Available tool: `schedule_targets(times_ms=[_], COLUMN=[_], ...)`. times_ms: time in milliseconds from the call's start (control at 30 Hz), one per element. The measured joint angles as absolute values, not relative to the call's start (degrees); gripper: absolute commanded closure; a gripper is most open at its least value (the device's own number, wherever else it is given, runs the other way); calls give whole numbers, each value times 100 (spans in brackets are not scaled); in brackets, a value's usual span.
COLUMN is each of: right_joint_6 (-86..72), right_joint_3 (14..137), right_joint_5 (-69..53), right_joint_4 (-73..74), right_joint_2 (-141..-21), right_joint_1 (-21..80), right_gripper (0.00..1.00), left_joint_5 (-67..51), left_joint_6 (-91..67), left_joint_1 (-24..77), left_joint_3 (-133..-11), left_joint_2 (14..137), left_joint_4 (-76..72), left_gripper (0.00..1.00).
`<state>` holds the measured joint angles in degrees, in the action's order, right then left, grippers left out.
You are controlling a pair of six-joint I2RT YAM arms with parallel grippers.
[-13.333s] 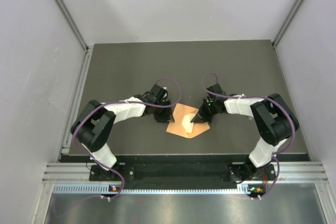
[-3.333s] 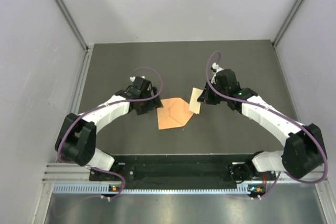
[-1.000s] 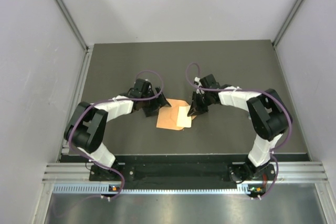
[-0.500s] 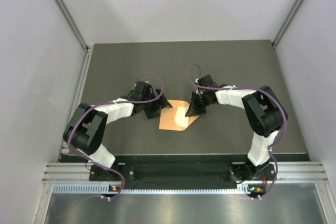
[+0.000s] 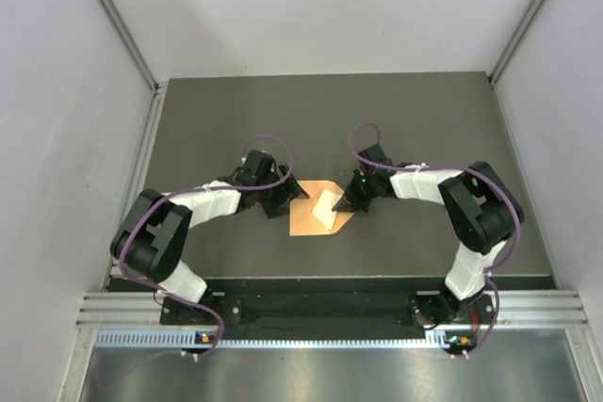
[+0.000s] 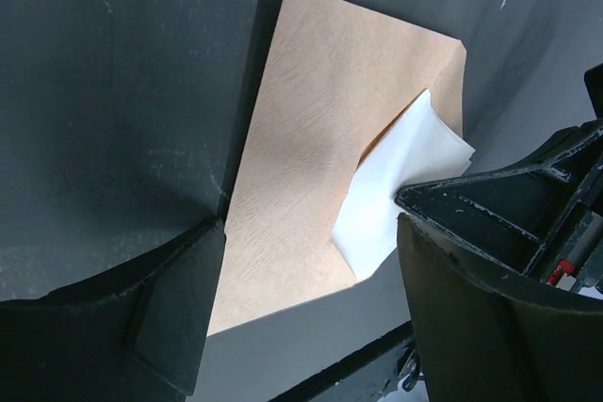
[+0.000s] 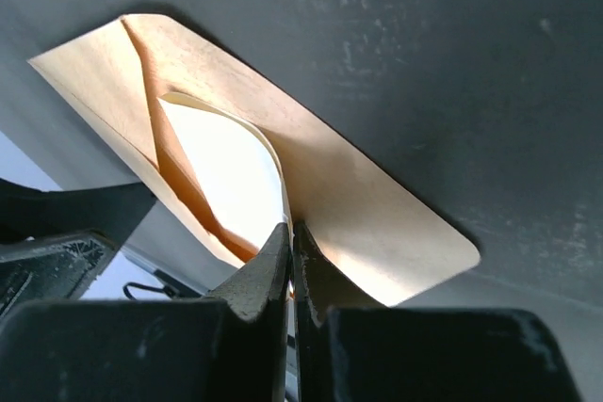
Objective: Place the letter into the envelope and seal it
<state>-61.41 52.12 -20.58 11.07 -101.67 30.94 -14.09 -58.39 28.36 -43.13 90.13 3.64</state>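
Ok so right gripper (image 7: 290, 233) pinches the letter (image 7: 231, 171) by its edge, half inside the envelope (image 6: 301, 138). Thin n floppy imo. Left gripper (image 6: 311, 281) is open beside the envelope.

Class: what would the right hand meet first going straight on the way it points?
Probably the envelope: the right hand, pinching the letter, points into its open mouth; depth is unclear.

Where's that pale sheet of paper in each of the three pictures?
Top external: letter at centre, over the orange envelope.
Left wrist: right of centre, poking from the envelope.
Right wrist: left of centre, curled inside the envelope's mouth.
Shared landmark: the envelope.
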Motion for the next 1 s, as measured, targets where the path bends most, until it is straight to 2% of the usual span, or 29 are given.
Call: schedule_targets(times_ms=[533, 1000], right_joint_6=[-6687, -5242], right_joint_3=[5708, 6305], right_joint_5=[-2008, -2226], right_joint_4=[915, 1494], right_joint_2=[-10392, -10630], right_joint_1=[3564, 3610], right_gripper=[100, 100], left_joint_5=[-1566, -1514], left_joint_6=[-5575, -5262], left_joint_1=[2888, 2895], left_joint_3=[-4316, -4523], left_joint_2=[9015, 9083], left_joint_4=[475, 805], left_gripper=[26, 27])
